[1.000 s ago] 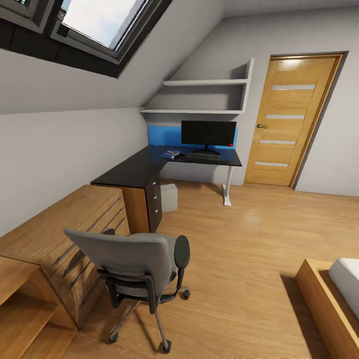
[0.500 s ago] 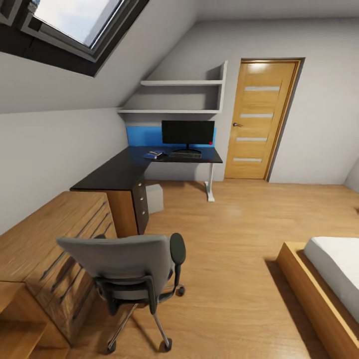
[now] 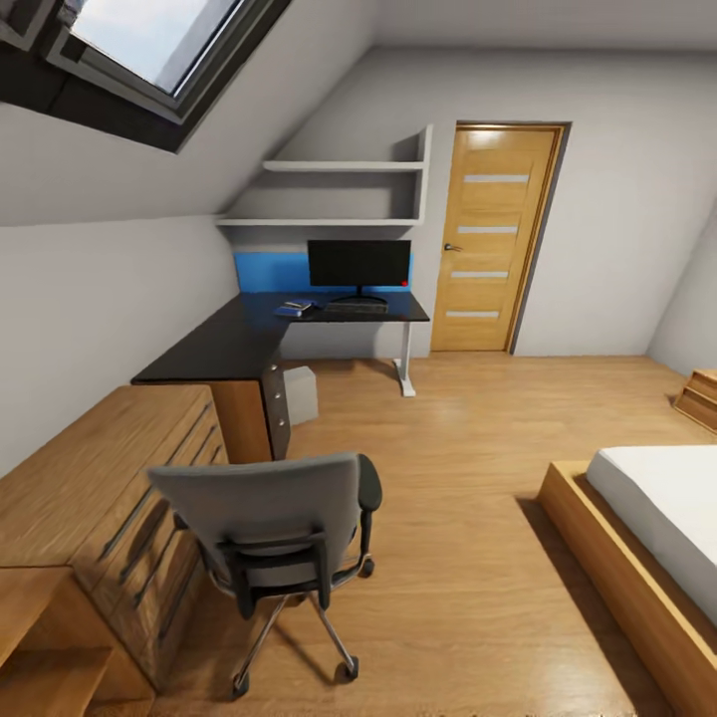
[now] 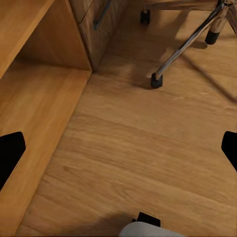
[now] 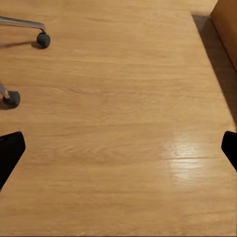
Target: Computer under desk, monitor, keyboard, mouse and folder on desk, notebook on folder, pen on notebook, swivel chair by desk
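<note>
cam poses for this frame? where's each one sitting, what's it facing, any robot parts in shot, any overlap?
Head: high, looking down the bedroom at the swivel chair, desk, monitor and door.
Left wrist: aimed down at the floor by the wooden chest; left claw fingertips at the edges.
Right wrist: facing bare floor; right claw fingertips at the edges.
Shared: both wrists catch the chair's wheeled legs.

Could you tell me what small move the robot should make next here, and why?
Probably roll forward toward the swivel chair. It stands near the wooden chest, well short of the desk, with its back to the camera so the seat is hidden. Both hands hang open over bare floor, holding nothing.
</note>
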